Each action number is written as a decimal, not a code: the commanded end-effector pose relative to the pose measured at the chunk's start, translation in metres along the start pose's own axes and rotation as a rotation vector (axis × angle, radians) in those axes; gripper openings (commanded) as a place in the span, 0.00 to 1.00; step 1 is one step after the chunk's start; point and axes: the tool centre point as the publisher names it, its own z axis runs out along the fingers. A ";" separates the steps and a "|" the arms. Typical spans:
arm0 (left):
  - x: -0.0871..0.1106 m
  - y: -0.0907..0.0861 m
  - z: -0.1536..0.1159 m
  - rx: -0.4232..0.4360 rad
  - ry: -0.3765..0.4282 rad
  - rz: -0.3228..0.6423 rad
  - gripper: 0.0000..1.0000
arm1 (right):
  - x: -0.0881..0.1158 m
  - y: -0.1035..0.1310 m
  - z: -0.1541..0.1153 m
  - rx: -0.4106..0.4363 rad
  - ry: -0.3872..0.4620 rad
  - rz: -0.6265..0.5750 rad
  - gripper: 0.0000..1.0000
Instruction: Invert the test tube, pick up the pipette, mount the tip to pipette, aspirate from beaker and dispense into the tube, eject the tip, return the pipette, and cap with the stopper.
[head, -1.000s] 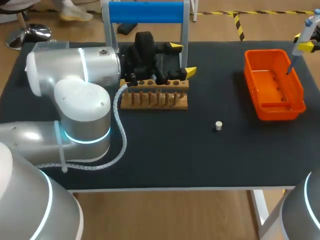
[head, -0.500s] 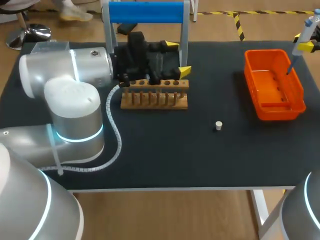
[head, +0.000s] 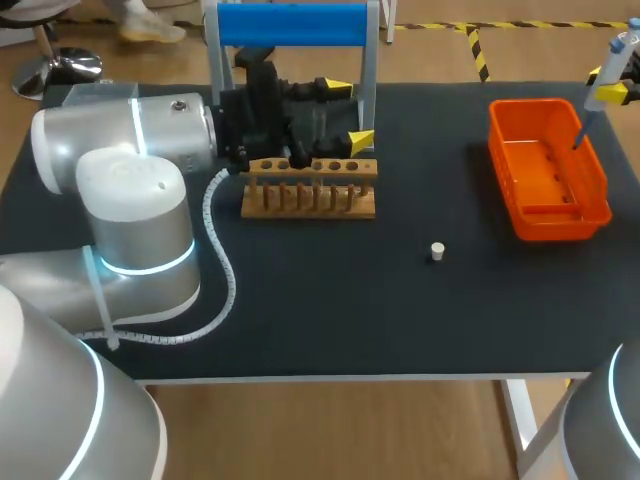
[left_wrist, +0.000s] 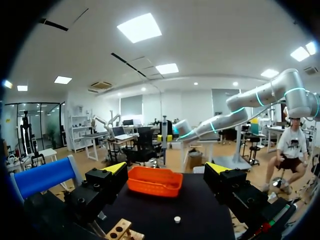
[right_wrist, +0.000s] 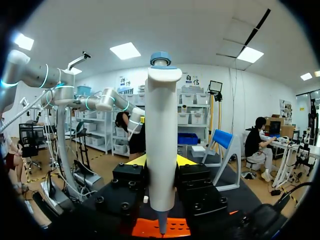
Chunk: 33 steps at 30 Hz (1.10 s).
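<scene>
The left fingers stand wide apart with nothing between them, their yellow tips level above the far edge of the wooden rack, whose row of holes lies just under and beside them. In the left wrist view these left fingers frame a stretch of black tabletop. Straight ahead of them, well apart, sits the orange bin, and the small white stopper stands on the tabletop nearer than the bin, roughly midway between the two tips. A corner of the rack shows just below one finger, and a blue stand rises beside it. The right fingers are closed on the pipette, pressing its white body from both sides. It stands upright with its blue-topped head above them, and its narrow lower end points down from between them over the orange bin. From above, the pipette hangs over the far corner of the bin, and the stopper stands alone between bin and rack.
</scene>
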 end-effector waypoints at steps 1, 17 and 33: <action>0.001 -0.002 -0.001 -0.016 0.001 -0.002 1.00 | -0.001 0.001 -0.002 0.002 0.005 0.000 0.00; 0.001 -0.005 -0.001 -0.043 -0.003 -0.006 1.00 | -0.001 0.001 -0.002 0.002 0.005 0.000 0.00; 0.001 -0.005 -0.001 -0.043 -0.003 -0.006 1.00 | 0.003 0.006 0.013 -0.010 0.004 0.005 0.00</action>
